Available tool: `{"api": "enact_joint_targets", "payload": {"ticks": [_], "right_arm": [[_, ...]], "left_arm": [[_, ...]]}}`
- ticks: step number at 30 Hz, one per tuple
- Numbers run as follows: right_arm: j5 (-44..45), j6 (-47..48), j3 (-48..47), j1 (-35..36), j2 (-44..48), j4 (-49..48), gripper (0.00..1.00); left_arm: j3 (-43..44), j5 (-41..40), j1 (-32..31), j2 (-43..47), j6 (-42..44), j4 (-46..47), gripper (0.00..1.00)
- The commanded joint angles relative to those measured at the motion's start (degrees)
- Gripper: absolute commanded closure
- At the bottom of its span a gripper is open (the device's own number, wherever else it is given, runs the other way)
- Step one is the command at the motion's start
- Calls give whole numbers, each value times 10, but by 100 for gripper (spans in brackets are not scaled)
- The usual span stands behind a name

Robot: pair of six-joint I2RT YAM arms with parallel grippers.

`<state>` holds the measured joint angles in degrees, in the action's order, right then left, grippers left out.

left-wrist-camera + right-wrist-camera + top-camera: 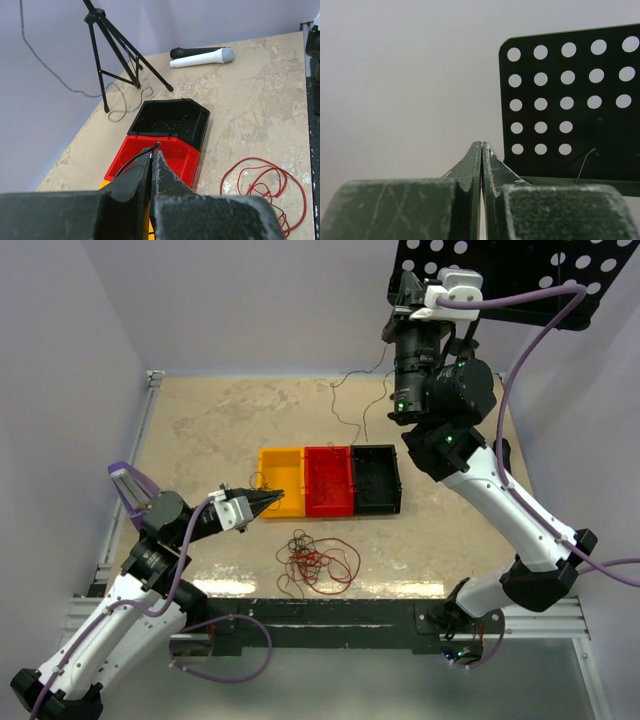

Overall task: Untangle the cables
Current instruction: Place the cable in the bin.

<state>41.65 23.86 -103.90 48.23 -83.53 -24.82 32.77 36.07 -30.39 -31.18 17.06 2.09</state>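
Here, left gripper (151,154) pinching, seemingly, one hair-thin dark strand (135,159), right gripper (482,145) closed, seemingly on a thin dark cable.

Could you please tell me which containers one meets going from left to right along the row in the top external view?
Yellow open plastic bin → red open plastic bin → black open plastic bin.

Bright, even, diffuse light; shadows faint. Wrist views blurred in near foreground; overhead view sharp.
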Motion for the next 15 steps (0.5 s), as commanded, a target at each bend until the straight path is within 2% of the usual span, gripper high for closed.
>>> {"api": "enact_joint_targets", "payload": {"ticks": [1, 15], "right_arm": [[-22, -26, 1, -10, 11, -6, 100], [-19, -65, 98, -48, 45, -13, 100]], "left_arm": [[-5, 15, 4, 7, -4, 13, 100], [-10, 24, 7, 9, -1, 19, 100]]}}
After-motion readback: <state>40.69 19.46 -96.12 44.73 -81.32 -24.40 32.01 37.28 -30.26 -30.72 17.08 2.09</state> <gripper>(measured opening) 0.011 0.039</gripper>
